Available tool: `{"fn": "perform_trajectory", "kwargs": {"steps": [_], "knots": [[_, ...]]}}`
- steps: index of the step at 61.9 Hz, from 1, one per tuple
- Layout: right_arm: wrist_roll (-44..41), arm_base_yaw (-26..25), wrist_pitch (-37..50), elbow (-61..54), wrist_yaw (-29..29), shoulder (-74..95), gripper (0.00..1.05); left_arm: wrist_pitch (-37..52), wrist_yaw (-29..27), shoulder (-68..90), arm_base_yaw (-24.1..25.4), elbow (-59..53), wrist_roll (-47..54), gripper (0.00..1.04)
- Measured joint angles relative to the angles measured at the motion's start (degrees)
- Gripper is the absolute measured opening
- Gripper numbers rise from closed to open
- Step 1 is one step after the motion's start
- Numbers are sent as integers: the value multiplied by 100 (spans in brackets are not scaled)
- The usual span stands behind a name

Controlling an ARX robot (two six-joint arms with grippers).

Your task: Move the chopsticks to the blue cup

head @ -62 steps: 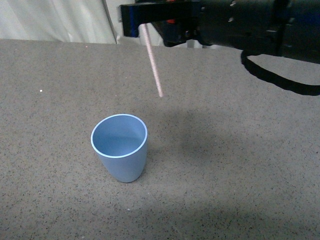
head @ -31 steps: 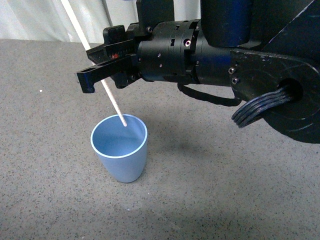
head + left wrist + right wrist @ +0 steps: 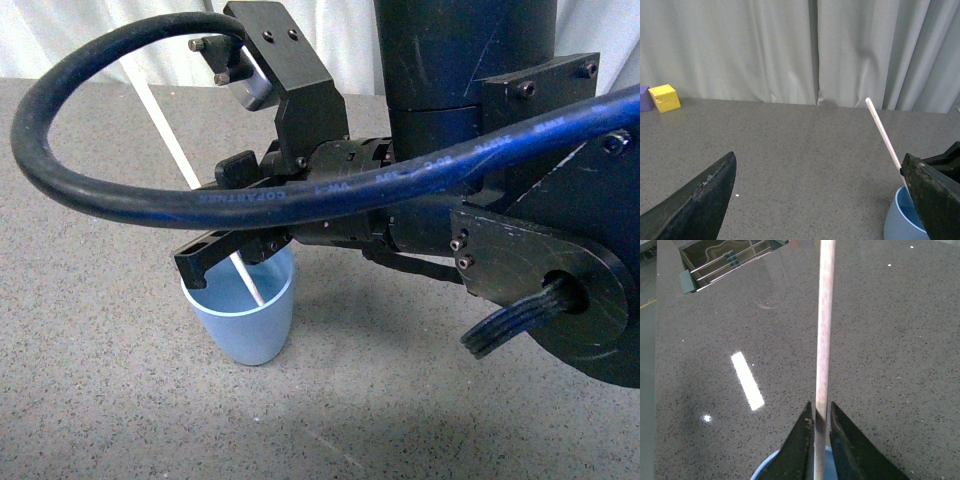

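The light blue cup (image 3: 250,325) stands upright on the grey table. My right gripper (image 3: 205,262) hovers just over its rim, shut on the thin cream-white chopstick (image 3: 170,140). The stick slants up to the far left, and its lower end is inside the cup. In the right wrist view the jaws (image 3: 821,412) pinch the chopstick (image 3: 824,330) above the cup's rim (image 3: 769,468). My left gripper (image 3: 815,210) is open and empty, high over the table, with the chopstick (image 3: 883,135) in its view.
The right arm and a thick black cable (image 3: 120,190) fill much of the front view. A yellow cube (image 3: 664,97) and a purple block (image 3: 644,98) sit far off by the curtain. The grey table (image 3: 100,400) stretches around the cup.
My right arm has come down and closer to the cup. The chopstick's lower end has gone from above the rim to deeper inside the cup.
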Motion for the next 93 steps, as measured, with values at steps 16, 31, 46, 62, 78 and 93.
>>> {"fn": "perform_trajectory", "kwargs": {"steps": [16,31,46,62,78,93], "knots": [[28,-26,55,-400,142,-638,61,0,0,0,0,0,0,98],[-114,-275,-588,-1067,1757,-1451,96,0,0,0,0,0,0,98],[-138,-1021,-726,-1954,3047,-2214,95,0,0,0,0,0,0,98],[-275,-1755,2358,-3550,4651,-2981,69,0,-9,4,0,0,0,98],[-282,-2297,1574,-4275,4122,-4612,24,0,2,4,0,0,0,98],[-297,-2660,780,-4708,3768,-5958,1,0,2,2,0,0,0,98]]}}
